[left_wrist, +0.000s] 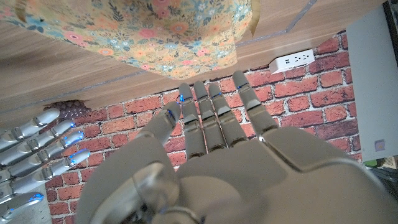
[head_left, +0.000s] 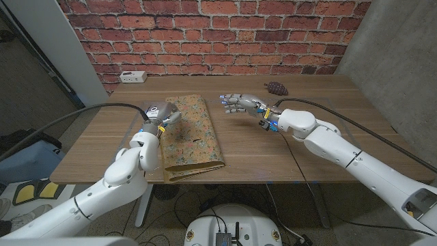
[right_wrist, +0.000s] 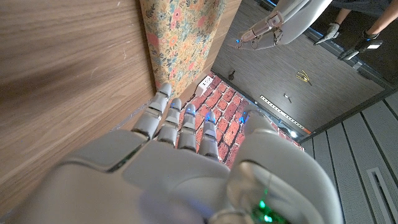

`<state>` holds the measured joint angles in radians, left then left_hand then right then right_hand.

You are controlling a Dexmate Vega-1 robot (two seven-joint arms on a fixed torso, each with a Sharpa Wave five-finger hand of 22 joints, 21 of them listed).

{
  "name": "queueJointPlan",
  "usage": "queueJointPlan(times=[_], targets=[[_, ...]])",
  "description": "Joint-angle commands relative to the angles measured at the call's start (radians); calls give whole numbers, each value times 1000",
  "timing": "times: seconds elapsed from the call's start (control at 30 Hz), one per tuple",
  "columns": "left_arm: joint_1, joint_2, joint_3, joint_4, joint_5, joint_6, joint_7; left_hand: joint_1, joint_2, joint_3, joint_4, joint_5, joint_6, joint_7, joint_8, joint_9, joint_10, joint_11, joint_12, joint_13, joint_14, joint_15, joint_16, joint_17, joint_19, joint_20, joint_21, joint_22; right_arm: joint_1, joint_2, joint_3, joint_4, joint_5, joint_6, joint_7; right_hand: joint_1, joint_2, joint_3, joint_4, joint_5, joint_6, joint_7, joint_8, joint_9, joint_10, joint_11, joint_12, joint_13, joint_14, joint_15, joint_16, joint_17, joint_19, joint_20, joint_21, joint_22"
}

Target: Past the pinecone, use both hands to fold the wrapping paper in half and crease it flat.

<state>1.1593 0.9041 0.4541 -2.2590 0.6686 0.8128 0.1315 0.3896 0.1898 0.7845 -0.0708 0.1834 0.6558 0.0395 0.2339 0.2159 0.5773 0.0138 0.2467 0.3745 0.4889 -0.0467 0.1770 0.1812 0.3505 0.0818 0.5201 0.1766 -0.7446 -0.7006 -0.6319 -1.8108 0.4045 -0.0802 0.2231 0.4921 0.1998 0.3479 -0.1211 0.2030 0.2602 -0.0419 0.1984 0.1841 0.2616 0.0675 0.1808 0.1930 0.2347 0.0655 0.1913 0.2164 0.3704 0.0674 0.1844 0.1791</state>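
Readable text: none in any view.
Floral-patterned brown wrapping paper (head_left: 191, 133): printed flowers only, no words or numbers.
White power strip (head_left: 134, 76) at the far edge of the wooden tabletop (head_left: 273, 147): socket slots visible, any marking too small to read.
Red brick wall (head_left: 225, 34): no signs or labels.

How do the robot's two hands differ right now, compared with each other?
The left hand sits at the wrapping paper, at its left edge; the right hand hovers apart from the paper, over bare table. The left hand's fingers point toward the back wall, the right hand's toward the paper. Both hold nothing.
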Motion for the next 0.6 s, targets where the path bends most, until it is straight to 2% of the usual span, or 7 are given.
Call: queueJointPlan(times=[0.03, 0.13, 0.23, 0.3, 0.47, 0.6], targets=[[-81, 72, 64, -10, -100, 87, -139, -38, -13, -5, 35, -13, -63, -16, -40, -10, -70, -2, -46, -36, -73, 13, -6, -2, -32, 1, -24, 0, 43, -6, -33, -21, -67, -63, -6, 20, -2, 22, 7, -3, -8, -15, -7, 3, -24, 0, 1, 4, -36, -11, -6, 4, -28, -17, -3, 2], [-100, 87, 77, -9, -132, 97, -162, -77, -24, -25, 66, -17, -84, -9, -48, -14, -107, 6, -60, -59, -112, 28, -4, -2, -36, 2, -34, 0, 52, -9, -41, -29, -86, -80, -6, 20, -8, 24, 9, -4, -14, -17, -9, 3, -37, 2, 0, 4, -50, -13, -7, 4, -40, -17, -3, 1], [-114, 99, 86, -5, -163, 97, -169, -131, -29, -52, 115, -12, -130, -2, -58, -19, -144, 13, -66, -87, -147, 39, -3, -2, -52, 6, -52, 0, 64, -13, -52, -40, -107, -104, -5, 19, -12, 25, 11, -5, -22, -22, -12, 3, -48, -2, -1, 4, -68, -15, -9, 3, -55, -21, -5, 1], [-133, 107, 103, -3, -173, 110, -182, -169, -29, -66, 151, -7, -174, 14, -62, -23, -176, 20, -68, -110, -174, 48, -3, -4, -71, 7, -70, -1, 74, -15, -61, -44, -121, -120, -1, 19, -15, 27, 12, -7, -25, -27, -12, 3, -61, -5, -1, 4, -86, -19, -10, 1, -67, -24, -4, 1], [-177, 129, 148, 4, -193, 121, -212, -209, -22, -62, 192, 3, -293, -18, -64, -28, -261, 6, -69, -154, -253, 39, -7, -9, -141, 1, -124, -2, 86, -12, -68, -39, -133, -128, 8, 20, -14, 30, 14, -8, -26, -29, -12, 3, -74, -10, -1, 3, -105, -29, -10, -1, -83, -34, -4, 0], [-227, 140, 204, 2, -178, 164, -254, -222, -24, -61, 204, 3, -327, -25, -64, -29, -286, 2, -68, -163, -280, 38, -8, -9, -170, -1, -143, -1, 90, -7, -70, -32, -138, -125, 12, 20, -13, 32, 15, -8, -26, -29, -11, 3, -78, -10, 0, 3, -109, -28, -8, -1, -95, -33, -6, 0]])
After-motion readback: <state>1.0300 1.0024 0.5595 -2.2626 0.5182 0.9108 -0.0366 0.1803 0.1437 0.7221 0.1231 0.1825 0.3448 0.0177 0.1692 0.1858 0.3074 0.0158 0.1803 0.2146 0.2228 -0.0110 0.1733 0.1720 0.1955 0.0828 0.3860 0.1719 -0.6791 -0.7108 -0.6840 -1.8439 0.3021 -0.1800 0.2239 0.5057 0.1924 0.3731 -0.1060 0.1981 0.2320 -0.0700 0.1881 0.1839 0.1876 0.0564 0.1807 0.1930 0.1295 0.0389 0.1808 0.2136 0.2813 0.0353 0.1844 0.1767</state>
